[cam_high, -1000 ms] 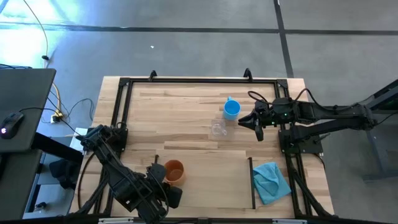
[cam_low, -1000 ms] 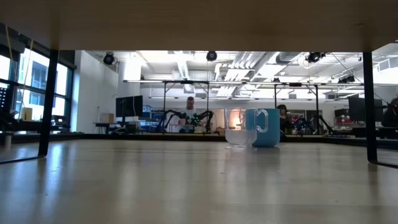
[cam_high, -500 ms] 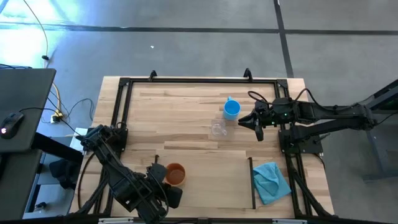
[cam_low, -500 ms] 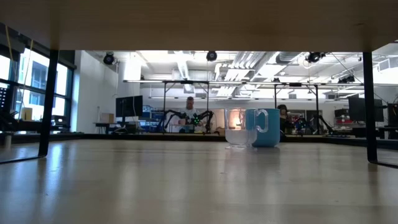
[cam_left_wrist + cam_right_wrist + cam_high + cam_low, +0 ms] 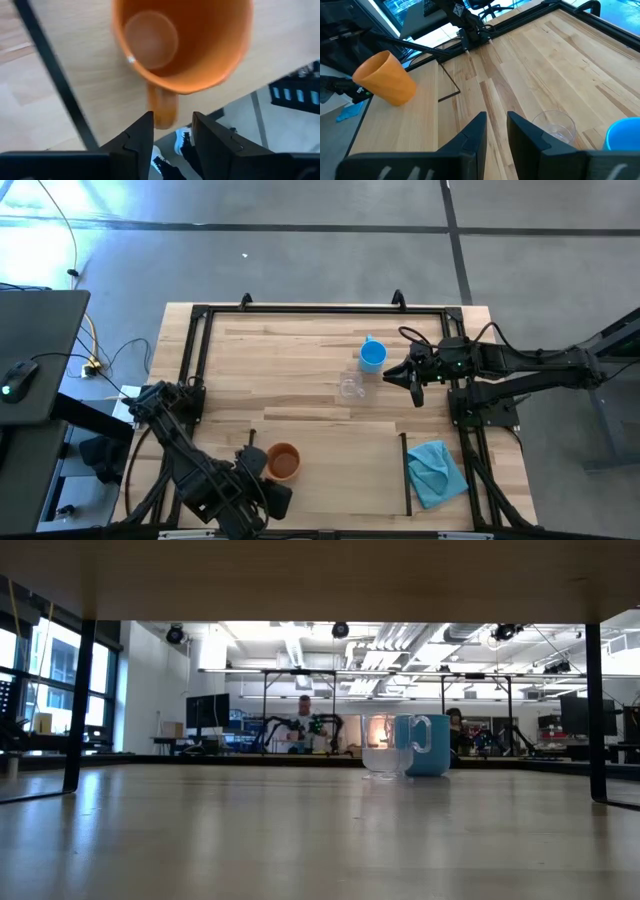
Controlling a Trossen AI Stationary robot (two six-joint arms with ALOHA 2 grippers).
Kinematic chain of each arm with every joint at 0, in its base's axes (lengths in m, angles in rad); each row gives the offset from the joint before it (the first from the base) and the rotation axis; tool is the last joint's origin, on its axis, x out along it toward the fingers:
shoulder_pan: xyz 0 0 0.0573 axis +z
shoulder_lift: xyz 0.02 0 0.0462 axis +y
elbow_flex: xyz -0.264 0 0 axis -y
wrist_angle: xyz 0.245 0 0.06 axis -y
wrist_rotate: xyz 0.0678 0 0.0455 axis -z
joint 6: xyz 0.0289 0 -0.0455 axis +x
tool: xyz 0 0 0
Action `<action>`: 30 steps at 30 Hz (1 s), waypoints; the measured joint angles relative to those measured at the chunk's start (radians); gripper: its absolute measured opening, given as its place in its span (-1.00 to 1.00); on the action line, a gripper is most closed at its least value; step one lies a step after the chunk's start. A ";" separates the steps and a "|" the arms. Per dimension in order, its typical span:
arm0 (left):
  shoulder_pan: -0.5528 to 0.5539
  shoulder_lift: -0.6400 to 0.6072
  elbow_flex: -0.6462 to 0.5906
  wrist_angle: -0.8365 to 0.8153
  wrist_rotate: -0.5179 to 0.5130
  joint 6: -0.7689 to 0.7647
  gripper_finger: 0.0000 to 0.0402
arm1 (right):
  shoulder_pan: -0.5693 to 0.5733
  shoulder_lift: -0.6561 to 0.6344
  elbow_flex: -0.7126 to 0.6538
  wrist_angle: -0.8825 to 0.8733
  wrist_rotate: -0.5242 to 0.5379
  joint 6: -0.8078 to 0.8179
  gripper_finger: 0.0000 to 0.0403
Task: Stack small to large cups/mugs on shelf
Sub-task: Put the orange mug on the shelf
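The orange mug [image 5: 284,463] stands mouth up at the left end of the pale shelf [image 5: 340,480], beside its left black strip [image 5: 55,75] and near the table's front edge. My left gripper [image 5: 172,125] is open in front of it, a finger on either side of the mug's handle [image 5: 162,107]. At the far right, the blue mug [image 5: 372,357] and the clear glass cup [image 5: 350,388] stand on the tabletop. My right gripper [image 5: 392,376] hovers just right of them, its fingers [image 5: 475,135] a narrow gap apart with nothing between. My left gripper comes at the orange mug slanting down from the near side, and the free end of the handle [image 5: 161,120] lies between its open fingertips. The gap is wider than the handle. Whether a finger touches it, I cannot tell. The mug rests on the shelf.
A teal cloth [image 5: 437,470] lies right of the shelf's right strip [image 5: 404,475]. A black metal frame [image 5: 200,315] runs round the tabletop. Bare wood spreads between the shelf and the two far cups. The table's front edge is close in front of the orange mug.
The orange mug has come a little toward the near edge and now shows its mouth more squarely from above. My right arm has kept still.
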 joint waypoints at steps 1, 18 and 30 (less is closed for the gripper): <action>0.001 0.000 0.000 0.014 -0.004 0.011 -0.38 | 0.000 0.000 0.000 0.000 0.000 0.000 -0.67; 0.002 0.000 0.000 0.105 -0.064 0.070 -0.38 | 0.000 0.000 0.000 0.000 0.000 0.000 -0.67; 0.002 0.000 0.000 0.021 0.000 0.074 -0.38 | 0.000 0.000 0.000 0.000 0.000 0.008 -0.67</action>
